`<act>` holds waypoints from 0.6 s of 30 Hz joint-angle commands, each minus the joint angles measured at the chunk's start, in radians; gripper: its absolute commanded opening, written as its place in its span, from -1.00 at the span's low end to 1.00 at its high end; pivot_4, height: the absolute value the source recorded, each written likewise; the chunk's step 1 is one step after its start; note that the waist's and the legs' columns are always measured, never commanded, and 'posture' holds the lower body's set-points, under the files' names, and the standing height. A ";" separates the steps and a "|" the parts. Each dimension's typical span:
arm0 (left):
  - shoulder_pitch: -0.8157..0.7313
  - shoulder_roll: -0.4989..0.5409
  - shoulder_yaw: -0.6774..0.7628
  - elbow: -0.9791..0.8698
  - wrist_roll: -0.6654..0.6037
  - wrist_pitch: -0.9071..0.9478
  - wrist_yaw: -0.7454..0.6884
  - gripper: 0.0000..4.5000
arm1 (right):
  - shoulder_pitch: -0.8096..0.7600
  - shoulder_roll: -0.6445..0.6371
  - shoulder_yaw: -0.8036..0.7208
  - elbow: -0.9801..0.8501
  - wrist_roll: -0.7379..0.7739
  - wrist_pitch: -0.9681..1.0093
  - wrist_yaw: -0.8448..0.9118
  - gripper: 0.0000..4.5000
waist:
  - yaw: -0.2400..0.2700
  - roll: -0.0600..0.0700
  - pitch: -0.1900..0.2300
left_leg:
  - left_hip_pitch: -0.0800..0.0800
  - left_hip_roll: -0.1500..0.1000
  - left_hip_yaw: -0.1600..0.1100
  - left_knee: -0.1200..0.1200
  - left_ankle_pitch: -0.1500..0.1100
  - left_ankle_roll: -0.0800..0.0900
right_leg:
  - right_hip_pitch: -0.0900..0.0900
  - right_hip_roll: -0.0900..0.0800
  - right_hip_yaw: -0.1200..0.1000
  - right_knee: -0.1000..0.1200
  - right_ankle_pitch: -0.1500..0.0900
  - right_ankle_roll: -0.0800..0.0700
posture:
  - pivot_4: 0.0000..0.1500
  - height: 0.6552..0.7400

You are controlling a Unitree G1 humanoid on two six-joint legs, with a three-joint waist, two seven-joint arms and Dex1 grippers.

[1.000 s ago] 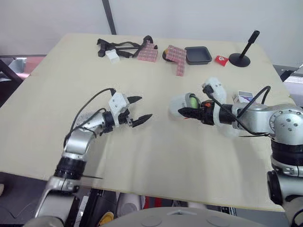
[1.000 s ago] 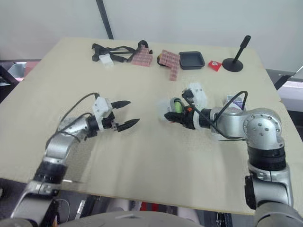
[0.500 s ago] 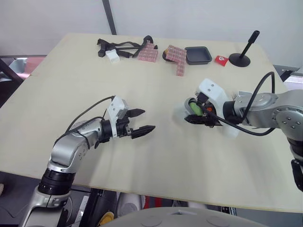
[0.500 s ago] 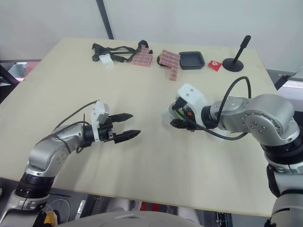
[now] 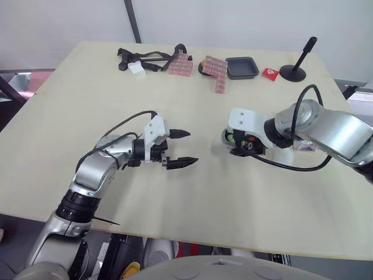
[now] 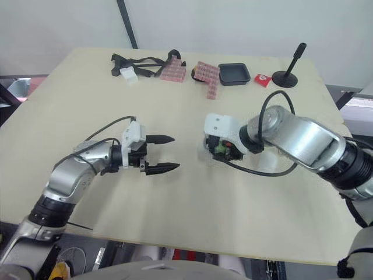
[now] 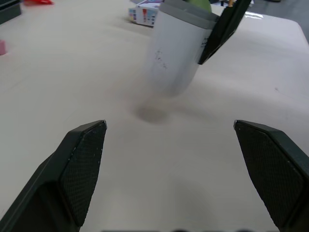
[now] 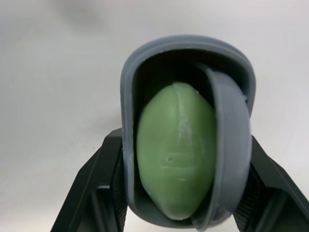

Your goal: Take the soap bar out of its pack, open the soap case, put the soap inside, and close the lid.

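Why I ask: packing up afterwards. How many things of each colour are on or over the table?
Black: 3, straps, tray, stand.
Pink: 2, blocks.
White: 2, pack, tag.
Red: 1, packet.
Green: 1, soap.
Grey: 1, case.
Black and yellow: 1, round thing.
Total: 11.

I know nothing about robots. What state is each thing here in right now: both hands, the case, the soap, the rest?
soap case: held, lid ajar, not closed.
soap bar: green, inside the soap case.
right hand: shut on the soap case.
left hand: open, empty, above the table.
soap pack: lying on the table.
black tray: upright, looks empty.
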 commanded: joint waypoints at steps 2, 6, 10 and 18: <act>-0.052 -0.020 -0.034 0.032 0.008 -0.051 -0.057 1.00 | -0.066 0.022 0.021 0.031 -0.118 -0.096 0.137 -0.04 | -0.003 0.000 0.000 | 0.000 0.000 0.000 0.000 0.000 0.000 | 0.000 0.001 0.001 0.000 0.000 0.000 | 1.00 1.00; -0.091 -0.030 -0.063 0.082 0.027 -0.079 -0.098 1.00 | -0.084 0.056 0.053 0.054 -0.199 -0.131 0.205 -0.04 | -0.010 0.000 0.000 | 0.000 0.000 0.000 0.000 0.000 0.000 | 0.000 0.001 0.001 0.001 0.000 0.000 | 1.00 1.00; -0.132 -0.053 -0.082 0.129 0.045 -0.108 -0.122 1.00 | -0.084 0.083 0.084 0.059 -0.262 -0.137 0.253 -0.04 | -0.010 0.000 0.000 | 0.000 0.000 0.000 0.001 0.000 0.000 | 0.000 0.001 0.001 0.002 0.000 0.000 | 1.00 1.00; -0.198 -0.105 -0.113 0.234 0.113 -0.172 -0.127 1.00 | -0.098 0.135 0.091 0.094 -0.344 -0.134 0.320 -0.04 | -0.012 0.000 0.000 | 0.001 0.000 0.000 0.003 0.000 0.001 | 0.000 0.001 0.002 0.004 0.000 0.000 | 1.00 1.00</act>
